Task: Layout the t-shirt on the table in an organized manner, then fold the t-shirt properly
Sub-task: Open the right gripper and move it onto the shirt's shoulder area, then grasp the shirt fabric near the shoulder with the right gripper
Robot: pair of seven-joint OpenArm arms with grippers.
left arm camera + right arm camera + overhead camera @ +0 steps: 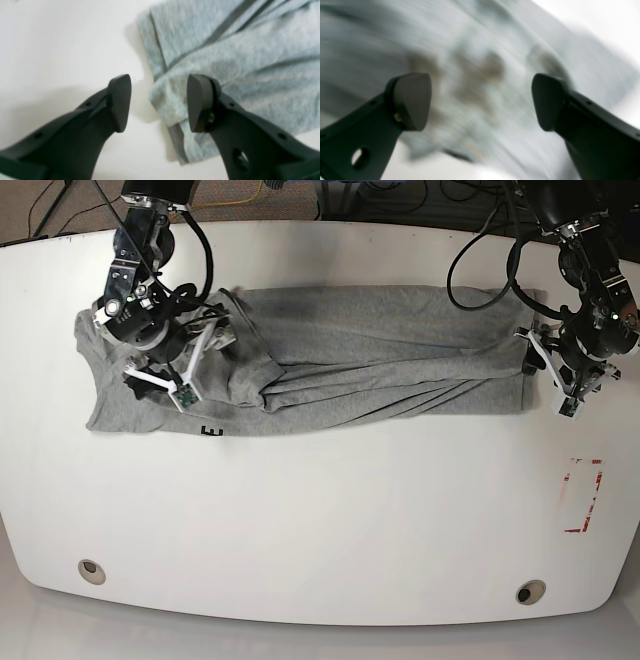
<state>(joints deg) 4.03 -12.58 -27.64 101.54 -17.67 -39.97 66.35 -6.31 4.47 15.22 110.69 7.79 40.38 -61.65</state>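
1. The shirt (pixel 330 360) lies bunched lengthwise across the far surface (pixel 320 510).
2. Left tool (pixel 158 102) is released, straddling the hem corner; it should pinch one layer.
3. Right tool (pixel 480 100) is released over the collar end.

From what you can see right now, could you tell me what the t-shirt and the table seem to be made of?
The t-shirt: soft knit fabric, probably cotton jersey; heathered grey flecks, matte, drapes in loose folds. The table: hard, smooth white top, likely laminate or painted board; glossy sheen and rounded corners, though the core material is not visible.
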